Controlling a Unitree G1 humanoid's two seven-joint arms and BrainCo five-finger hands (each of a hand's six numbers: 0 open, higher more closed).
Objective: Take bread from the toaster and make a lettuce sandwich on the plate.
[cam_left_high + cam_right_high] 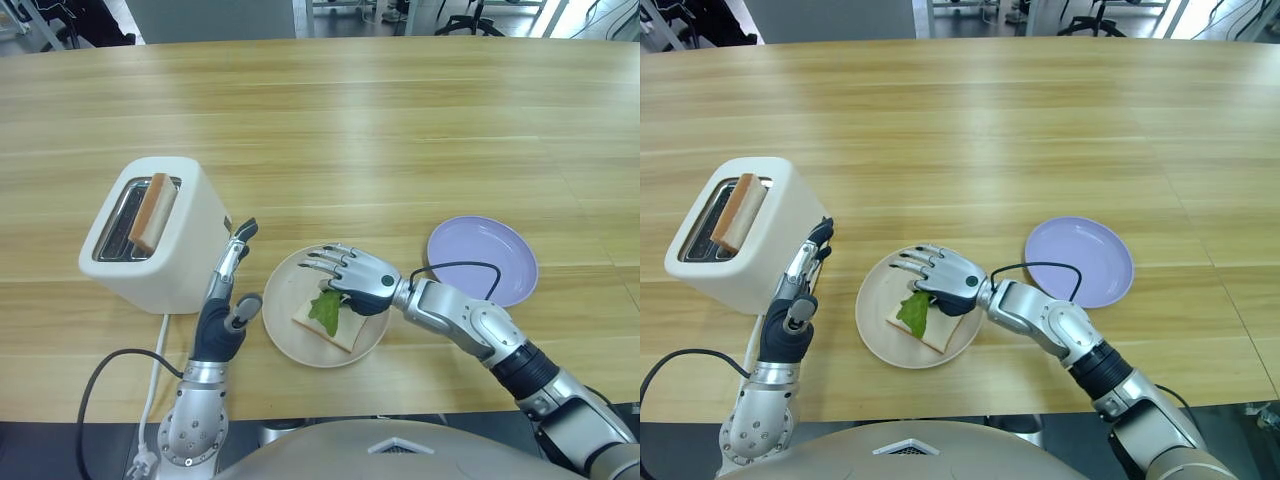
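Observation:
A cream toaster stands at the left with one bread slice upright in its slot. To its right is a beige plate holding a slice of bread with a green lettuce leaf on top. My right hand hovers over the plate's far right part with its fingers spread, palm just above the leaf's upper end. My left hand stands upright between the toaster and the plate, fingers extended, holding nothing.
An empty purple plate lies right of the beige one, with a black cable looping over its near rim. The toaster's cord trails off the table's front edge. The wide wooden table stretches behind.

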